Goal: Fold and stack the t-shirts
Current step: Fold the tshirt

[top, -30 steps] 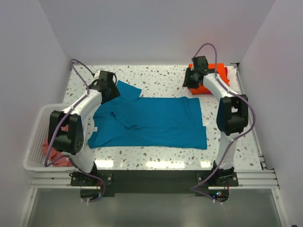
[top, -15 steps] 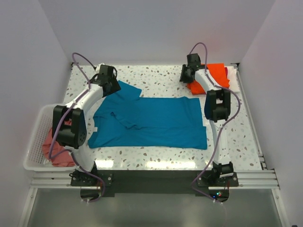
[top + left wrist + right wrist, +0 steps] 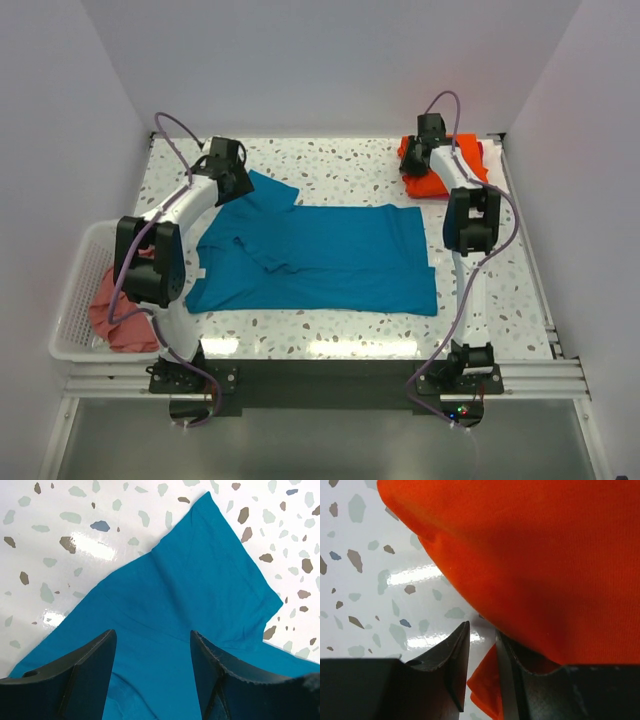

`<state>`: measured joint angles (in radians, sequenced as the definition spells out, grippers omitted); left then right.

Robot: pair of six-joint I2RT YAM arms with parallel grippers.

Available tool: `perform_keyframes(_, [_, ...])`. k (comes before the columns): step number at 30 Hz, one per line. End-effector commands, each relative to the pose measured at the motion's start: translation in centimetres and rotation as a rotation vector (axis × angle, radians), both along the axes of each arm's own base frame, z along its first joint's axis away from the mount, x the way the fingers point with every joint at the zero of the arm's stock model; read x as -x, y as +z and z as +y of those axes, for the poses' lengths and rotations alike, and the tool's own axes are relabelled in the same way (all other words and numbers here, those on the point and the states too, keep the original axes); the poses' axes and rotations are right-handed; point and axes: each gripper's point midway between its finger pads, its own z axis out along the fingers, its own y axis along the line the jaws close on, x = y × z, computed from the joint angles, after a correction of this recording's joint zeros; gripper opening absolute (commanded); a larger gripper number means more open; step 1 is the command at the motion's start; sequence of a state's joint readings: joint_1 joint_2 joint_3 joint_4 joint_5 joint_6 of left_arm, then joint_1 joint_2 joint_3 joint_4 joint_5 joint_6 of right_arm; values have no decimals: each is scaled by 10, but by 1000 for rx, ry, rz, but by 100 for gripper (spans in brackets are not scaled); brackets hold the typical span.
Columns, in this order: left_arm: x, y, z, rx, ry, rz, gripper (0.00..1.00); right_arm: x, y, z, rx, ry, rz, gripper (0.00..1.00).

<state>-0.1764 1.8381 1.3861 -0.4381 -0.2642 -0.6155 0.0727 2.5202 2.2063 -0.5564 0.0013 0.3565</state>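
Teal-blue t-shirt (image 3: 330,262), one, is lying spread flat across the middle of the speckled worktop (image 3: 340,165), its collar end pointing left and one sleeve reaching toward the far-left corner. Left gripper (image 3: 152,652) is hovering over that sleeve with its jaws standing wide apart and nothing between them. Orange t-shirt (image 3: 455,165), one, is sitting loosely folded at the far-right corner of the worktop. Right gripper (image 3: 482,652) is pressing in at the near-left edge of the orange cloth, jaws drawn narrow, with a scrap of orange showing in the slit; whether it is pinching the cloth cannot be told. Salmon-pink t-shirt (image 3: 118,322), one, is lying crumpled in the white lattice basket (image 3: 68,300) at the left edge.
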Motion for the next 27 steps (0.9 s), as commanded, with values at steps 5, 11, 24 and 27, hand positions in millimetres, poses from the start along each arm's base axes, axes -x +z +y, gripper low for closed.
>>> perform_keyframes(5, [-17, 11, 2, 6, -15, -41, 65, -9, 11, -42, 71, 19, -25, 33])
perform_keyframes(11, [-20, 9, 3, 11, -16, -39, 65, -11, 12, -71, 73, -20, -31, 33])
perform_keyframes(24, [-39, 7, 19, -28, 17, -49, 66, -14, 71, -53, -60, 3, -137, 43])
perform_keyframes(27, [-44, 2, 23, -58, 23, -41, 66, -8, 98, -33, -69, 20, -169, 44])
